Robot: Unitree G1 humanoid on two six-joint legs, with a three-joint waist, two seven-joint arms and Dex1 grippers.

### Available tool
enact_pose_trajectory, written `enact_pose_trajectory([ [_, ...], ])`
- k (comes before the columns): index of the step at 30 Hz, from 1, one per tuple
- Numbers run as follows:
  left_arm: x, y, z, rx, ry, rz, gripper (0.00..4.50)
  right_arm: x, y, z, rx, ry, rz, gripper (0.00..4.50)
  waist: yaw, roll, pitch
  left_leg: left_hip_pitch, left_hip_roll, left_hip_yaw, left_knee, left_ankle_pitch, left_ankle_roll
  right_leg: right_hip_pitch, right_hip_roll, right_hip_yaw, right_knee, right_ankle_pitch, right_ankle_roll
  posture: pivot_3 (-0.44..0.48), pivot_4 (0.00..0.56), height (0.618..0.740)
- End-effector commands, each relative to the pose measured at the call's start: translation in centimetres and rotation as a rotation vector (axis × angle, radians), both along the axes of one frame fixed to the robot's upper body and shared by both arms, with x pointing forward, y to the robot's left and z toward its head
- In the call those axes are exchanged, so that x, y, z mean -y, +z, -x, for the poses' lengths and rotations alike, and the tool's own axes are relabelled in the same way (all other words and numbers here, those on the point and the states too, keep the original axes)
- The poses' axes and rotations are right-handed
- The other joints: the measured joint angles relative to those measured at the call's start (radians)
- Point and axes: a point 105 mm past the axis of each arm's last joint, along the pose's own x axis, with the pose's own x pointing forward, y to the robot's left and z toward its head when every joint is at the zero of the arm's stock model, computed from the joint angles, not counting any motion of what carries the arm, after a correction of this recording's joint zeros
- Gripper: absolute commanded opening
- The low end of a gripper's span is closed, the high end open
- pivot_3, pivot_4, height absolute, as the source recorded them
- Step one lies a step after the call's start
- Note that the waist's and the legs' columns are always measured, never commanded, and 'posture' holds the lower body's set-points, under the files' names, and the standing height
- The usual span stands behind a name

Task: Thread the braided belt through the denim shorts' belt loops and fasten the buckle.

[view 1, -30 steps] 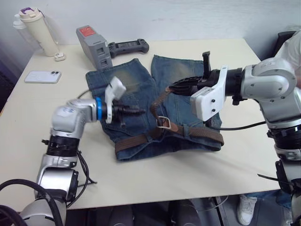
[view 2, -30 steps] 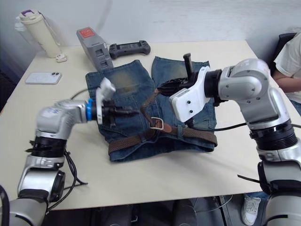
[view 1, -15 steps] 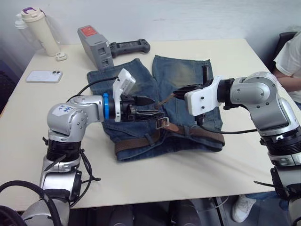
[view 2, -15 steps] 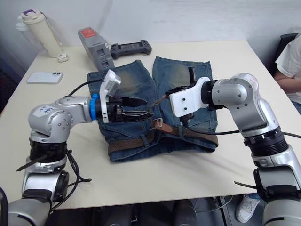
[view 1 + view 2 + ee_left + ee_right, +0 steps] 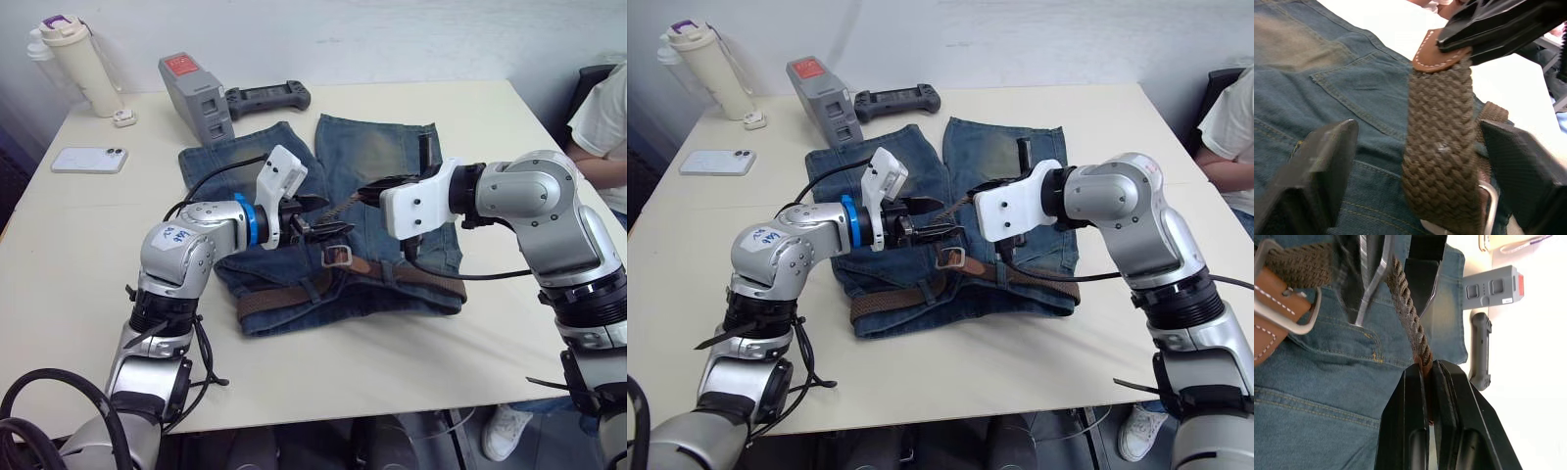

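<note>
Pincers meet over the denim shorts (image 5: 294, 186) spread flat on the surface (image 5: 470, 333): the right pincer (image 5: 1426, 363) clamps the leather-tipped end of the braided belt (image 5: 1442, 147), lifted above the silver buckle (image 5: 339, 256), while the left pincer (image 5: 1420, 161) gapes wide around the woven strap. Closing squarely on the limp braid should secure the handover.

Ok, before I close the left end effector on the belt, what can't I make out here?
- Belt tip: in the left wrist view the right end effector covers all but its stitched edge.
- Belt loops: in the head views the arms and belt cover the middle of the shorts' waist, so I cannot tell which are threaded.
- Buckle prong: too small in the head views, cut off in both wrist views.
</note>
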Motion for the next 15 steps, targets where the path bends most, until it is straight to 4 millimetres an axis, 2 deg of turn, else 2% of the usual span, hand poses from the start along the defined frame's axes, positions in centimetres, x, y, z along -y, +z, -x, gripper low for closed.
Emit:
enact_pose_trajectory([
  [1,-0.38,1.05,-0.23,0.045,0.015,0.016,2.38,0.15,1.25,0.61,0.046,0.008,-0.019,0.00,0.002,0.000,0.000,0.000,0.000,0.000,0.000,0.000,0.000,0.000,0.000,0.000,0.000,0.000,0.000,0.000,0.150,0.664],
  [3,-0.23,1.24,-0.09,0.042,0.004,0.031,1.42,0.18,1.22,0.56,0.047,0.005,-0.018,0.00,0.002,0.000,0.000,0.000,0.000,0.000,0.000,0.000,0.000,0.000,0.000,0.000,0.000,0.000,0.000,0.000,0.150,0.664],
  [5,-0.14,1.28,-0.03,0.045,-0.002,0.030,0.67,0.18,1.23,0.50,0.048,0.002,-0.018,0.00,0.001,0.000,0.000,0.000,0.000,0.000,0.000,0.000,0.000,0.000,0.000,0.000,0.000,0.000,0.000,0.000,0.150,0.664],
  [6,-0.11,1.29,-0.02,0.045,-0.003,0.032,0.56,0.20,1.23,0.48,0.049,0.001,-0.018,0.00,0.001,0.000,0.000,0.000,0.000,0.000,0.000,0.000,0.000,0.000,0.000,0.000,0.000,0.000,0.000,0.000,0.150,0.664],
  [7,-0.06,1.25,-0.01,0.047,-0.005,0.028,0.12,0.20,1.20,0.44,0.050,-0.001,-0.017,0.00,0.000,0.000,0.000,0.000,0.000,0.000,0.000,0.000,0.000,0.000,0.000,0.000,0.000,0.000,0.000,0.000,0.150,0.664],
  [12,0.15,1.01,0.11,0.041,-0.015,0.028,0.01,-0.10,1.71,0.64,-0.011,-0.002,-0.124,0.00,0.001,0.000,0.000,0.000,0.000,0.000,0.000,0.000,0.000,0.000,0.000,0.000,0.000,0.000,0.000,0.000,0.150,0.664],
  [14,0.11,0.64,0.05,0.029,-0.005,0.028,0.00,-0.10,2.02,0.93,-0.041,0.003,-0.169,0.84,0.001,0.000,0.000,0.000,0.000,0.000,0.000,0.000,0.000,0.000,0.000,0.000,0.000,0.000,0.000,0.000,0.150,0.664],
  [15,0.11,0.53,0.05,0.026,-0.002,0.027,0.00,-0.05,2.11,1.03,-0.047,0.004,-0.177,0.98,0.001,0.000,0.000,0.000,0.000,0.000,0.000,0.000,0.000,0.000,0.000,0.000,0.000,0.000,0.000,0.000,0.150,0.664],
])
